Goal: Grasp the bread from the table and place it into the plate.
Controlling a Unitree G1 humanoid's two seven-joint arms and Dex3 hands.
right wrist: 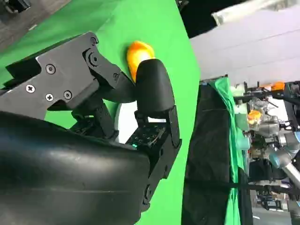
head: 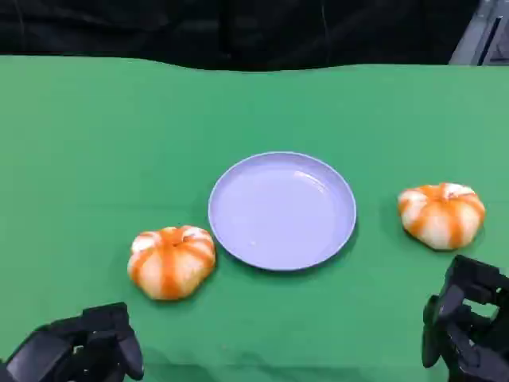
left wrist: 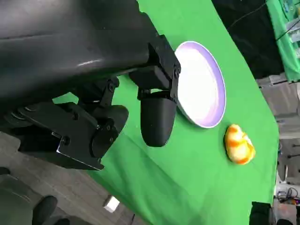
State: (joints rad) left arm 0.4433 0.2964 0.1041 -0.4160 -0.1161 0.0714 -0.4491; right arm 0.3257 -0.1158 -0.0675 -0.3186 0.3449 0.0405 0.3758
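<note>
On green cloth [head: 95, 143], bare plate [head: 282, 211] between two breads — left hand [head: 83, 346], right hand [head: 469, 326] unladen, fingers nearly shut.

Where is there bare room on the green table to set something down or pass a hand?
The wide green table strip beyond the round lavender plate is bare, as is the plate's inside. It is tighter beside the plate: the left orange-striped bread roll nearly touches its rim. The right orange-striped bread roll leaves a wider gap.

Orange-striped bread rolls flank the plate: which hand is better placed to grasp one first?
Probably the right hand: the orange-and-white striped roll lies almost straight ahead of it. The left hand sits further off its roll.
</note>
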